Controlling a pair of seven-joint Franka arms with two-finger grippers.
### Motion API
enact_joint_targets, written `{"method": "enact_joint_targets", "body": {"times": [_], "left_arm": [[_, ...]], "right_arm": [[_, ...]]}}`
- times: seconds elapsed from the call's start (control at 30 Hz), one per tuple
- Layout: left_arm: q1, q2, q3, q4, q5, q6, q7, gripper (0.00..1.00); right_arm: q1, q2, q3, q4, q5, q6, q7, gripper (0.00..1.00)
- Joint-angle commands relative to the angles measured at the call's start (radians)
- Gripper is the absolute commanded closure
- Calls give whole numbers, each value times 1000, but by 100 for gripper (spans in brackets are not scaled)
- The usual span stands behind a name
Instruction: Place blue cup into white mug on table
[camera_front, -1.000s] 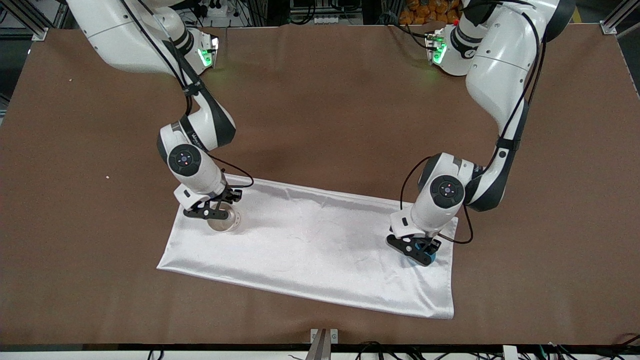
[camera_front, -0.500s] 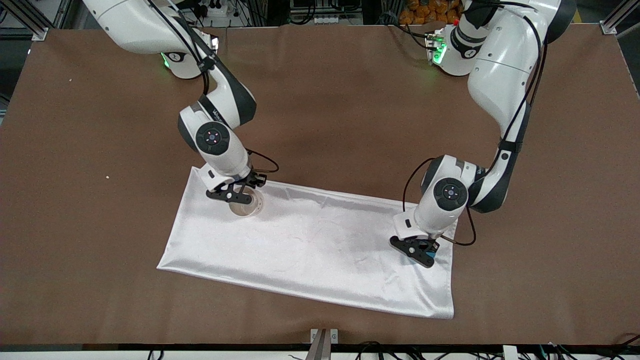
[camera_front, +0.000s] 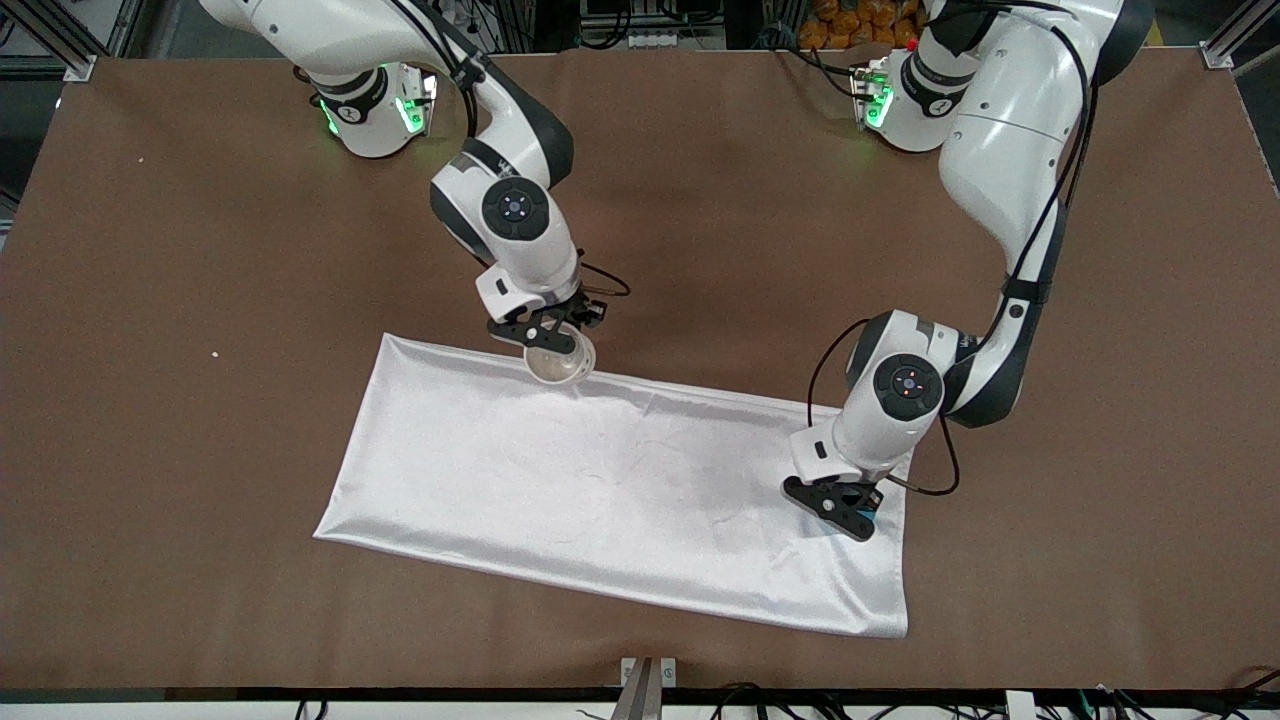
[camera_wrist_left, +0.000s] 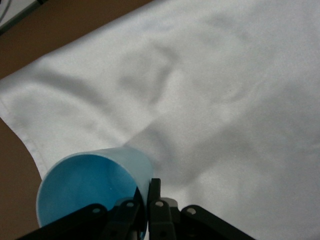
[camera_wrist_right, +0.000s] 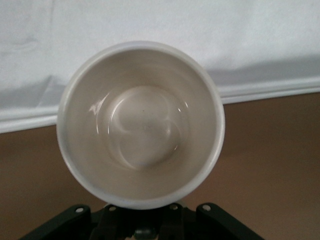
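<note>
My right gripper (camera_front: 548, 335) is shut on the white mug (camera_front: 558, 365) at its rim and holds it in the air, tilted, over the edge of the white cloth that lies farther from the front camera. The right wrist view looks into the mug's empty inside (camera_wrist_right: 140, 125), with the gripper (camera_wrist_right: 142, 215) at its rim. My left gripper (camera_front: 845, 510) is shut on the wall of the blue cup (camera_front: 868, 512), low over the cloth near the left arm's end. In the left wrist view one finger is inside the cup (camera_wrist_left: 90, 187) and one is outside.
The white cloth (camera_front: 620, 480) lies flat on the brown table (camera_front: 200, 250), in the half nearer to the front camera. Bare tabletop surrounds it. Both arms reach down from their bases to the cloth, the left to one end and the right to the edge farther from the front camera.
My right gripper has lifted the mug off the cloth's corner and carried it toward the table's middle, over the cloth's edge. My left gripper with the blue cup has barely shifted.
</note>
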Motion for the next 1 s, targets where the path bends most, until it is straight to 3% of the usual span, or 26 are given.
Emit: {"method": "enact_joint_targets", "body": {"times": [0.0, 0.43, 0.73, 0.97], "left_arm": [[14, -45, 0, -10, 26, -20, 1, 100], [20, -169, 0, -20, 25, -171, -15, 100], [7, -281, -12, -56, 26, -321, -161, 100], [4, -388, -50, -108, 26, -427, -287, 100]], "right_arm": [[62, -11, -2, 4, -14, 8, 113, 100], [175, 16, -8, 0, -46, 24, 289, 100], [197, 74, -10, -6, -59, 140, 372, 100], [230, 114, -45, -4, -114, 182, 418, 100]]}}
